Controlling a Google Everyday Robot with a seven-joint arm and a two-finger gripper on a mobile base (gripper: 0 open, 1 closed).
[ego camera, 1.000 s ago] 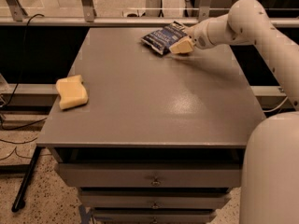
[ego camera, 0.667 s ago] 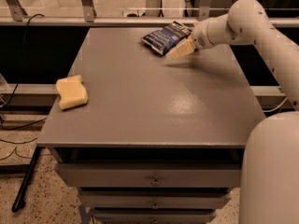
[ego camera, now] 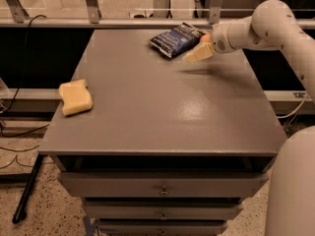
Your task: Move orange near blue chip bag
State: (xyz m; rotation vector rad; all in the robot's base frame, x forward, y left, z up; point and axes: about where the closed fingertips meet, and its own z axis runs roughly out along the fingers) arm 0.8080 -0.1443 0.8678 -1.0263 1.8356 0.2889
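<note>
A flat, matte grey bench point(ego camera: 162, 117) with squared edges fills the middle of the frame. At its upper right, the smooth white rounded arm point(ego camera: 268, 23) reaches in from the right edge. It ends in the pale beige, wedge-shaped hand point(ego camera: 196, 55), which hangs above the surface and casts a soft shadow below itself. I cannot tell whether the hand is open or closed. Only a small rounded sliver of the orange point(ego camera: 206, 37) shows at the hand's upper edge, just beside the right corner of the bag point(ego camera: 174, 39). The bag is crinkly, dark blue with white lettering, and lies flat. Far off at the left edge lies a pale yellow, blocky sponge point(ego camera: 75, 96).
</note>
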